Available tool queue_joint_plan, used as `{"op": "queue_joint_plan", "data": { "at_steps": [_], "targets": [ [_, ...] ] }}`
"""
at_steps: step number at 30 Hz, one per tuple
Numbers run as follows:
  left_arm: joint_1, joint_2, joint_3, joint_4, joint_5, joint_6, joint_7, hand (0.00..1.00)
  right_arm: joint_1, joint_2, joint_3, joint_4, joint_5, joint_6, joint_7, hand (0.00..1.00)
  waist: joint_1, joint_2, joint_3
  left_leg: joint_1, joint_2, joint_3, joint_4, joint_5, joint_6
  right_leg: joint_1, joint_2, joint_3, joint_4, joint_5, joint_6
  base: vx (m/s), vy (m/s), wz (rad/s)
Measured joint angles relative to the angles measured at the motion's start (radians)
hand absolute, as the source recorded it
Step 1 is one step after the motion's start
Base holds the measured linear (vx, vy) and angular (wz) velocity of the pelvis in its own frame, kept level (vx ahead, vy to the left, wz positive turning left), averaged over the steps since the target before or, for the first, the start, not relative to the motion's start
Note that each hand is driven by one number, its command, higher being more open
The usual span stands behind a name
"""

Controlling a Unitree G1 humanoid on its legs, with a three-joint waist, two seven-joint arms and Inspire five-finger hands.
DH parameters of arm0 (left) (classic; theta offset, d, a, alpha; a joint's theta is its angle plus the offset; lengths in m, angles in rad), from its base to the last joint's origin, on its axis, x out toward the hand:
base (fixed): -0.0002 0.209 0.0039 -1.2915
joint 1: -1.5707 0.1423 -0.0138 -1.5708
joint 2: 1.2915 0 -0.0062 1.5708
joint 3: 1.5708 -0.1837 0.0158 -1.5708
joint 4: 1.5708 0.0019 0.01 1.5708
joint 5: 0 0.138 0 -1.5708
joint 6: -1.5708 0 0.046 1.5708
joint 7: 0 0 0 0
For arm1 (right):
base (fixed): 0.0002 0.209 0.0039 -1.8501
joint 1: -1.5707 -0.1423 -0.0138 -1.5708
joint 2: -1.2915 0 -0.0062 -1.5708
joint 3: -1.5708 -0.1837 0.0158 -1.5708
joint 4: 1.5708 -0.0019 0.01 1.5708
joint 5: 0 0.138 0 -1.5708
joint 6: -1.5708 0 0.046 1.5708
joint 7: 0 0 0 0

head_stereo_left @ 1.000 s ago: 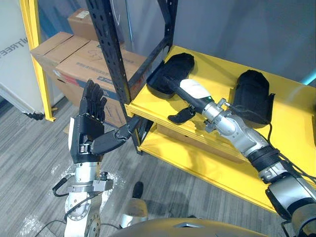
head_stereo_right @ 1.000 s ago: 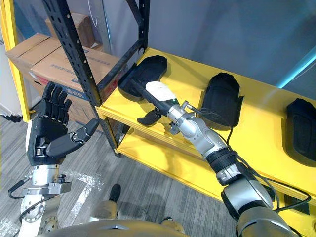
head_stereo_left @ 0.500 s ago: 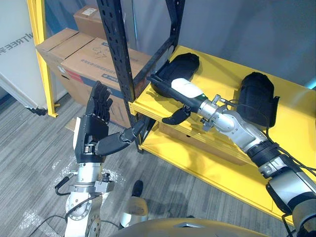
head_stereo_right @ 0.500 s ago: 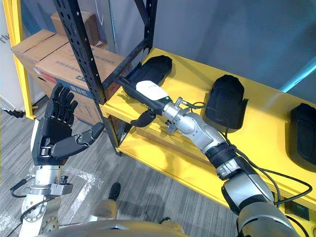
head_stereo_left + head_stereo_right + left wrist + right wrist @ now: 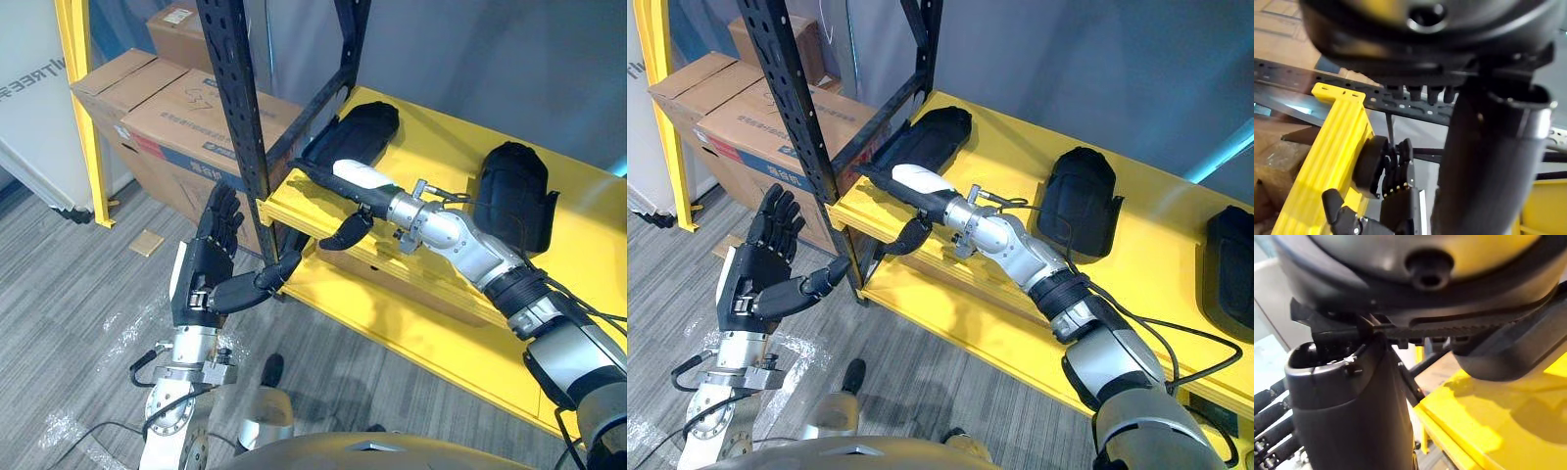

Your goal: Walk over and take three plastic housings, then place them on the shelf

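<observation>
Three black plastic housings lie on the yellow shelf (image 5: 446, 147): one at the left end (image 5: 361, 129), one in the middle (image 5: 511, 191), one at the far right (image 5: 1229, 257). My right hand (image 5: 355, 182) reaches across the shelf's front with straight fingers (image 5: 312, 173) flat against the near edge of the left housing. It is open, thumb (image 5: 341, 233) hanging over the shelf lip. My left hand (image 5: 208, 270) is raised in front of the shelf's corner, open, fingers spread, holding nothing.
A black perforated upright (image 5: 238, 117) stands at the shelf's left corner, right by my left hand. Cardboard boxes (image 5: 162, 93) are stacked behind it, beside a yellow post (image 5: 78, 108). A lower yellow shelf (image 5: 421, 328) sits below. A cardboard scrap (image 5: 147, 242) lies on the floor.
The camera has shifted. My left hand has come lower and closer to the black upright. My right hand has stretched further left along the left housing's near edge.
</observation>
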Motion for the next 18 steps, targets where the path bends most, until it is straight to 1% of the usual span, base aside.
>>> {"op": "queue_joint_plan", "data": {
  "at_steps": [4,10,16,18],
  "targets": [
    [0.0,0.0,-0.016,0.009,0.0,0.003,-0.003,1.0,-0.012,0.0,0.0,0.004,0.008,0.017,0.023,1.0,-0.001,0.005,0.003,0.0,0.0,0.0,0.0,0.0,0.0,-0.001,0.0,0.001,0.0,0.0,0.0,0.0,0.0,0.0],
    [0.0,0.001,-0.017,0.021,0.0,0.003,-0.003,1.0,-0.011,-0.001,0.0,0.005,0.009,0.025,0.041,1.0,-0.004,0.005,0.003,0.001,0.0,0.002,0.0,0.0,0.0,-0.001,-0.001,0.002,0.001,0.0,0.001,0.0,0.0,0.0],
    [0.0,0.028,-0.045,0.049,0.002,0.008,0.0,1.0,-0.011,-0.004,-0.004,0.012,0.043,0.045,0.087,1.0,-0.007,0.005,0.003,0.005,0.0,0.009,0.0,0.0,0.0,-0.004,-0.003,0.007,0.009,0.0,0.0,0.0,0.0,-0.01],
    [0.0,0.029,-0.044,0.049,0.002,0.008,0.002,1.0,-0.011,-0.004,-0.006,0.012,0.049,0.062,0.112,1.0,-0.007,0.006,0.003,0.011,0.002,0.013,0.0,0.0,0.0,-0.004,-0.003,0.014,0.011,0.0,0.0,0.0,0.0,-0.08]
  ]
}}
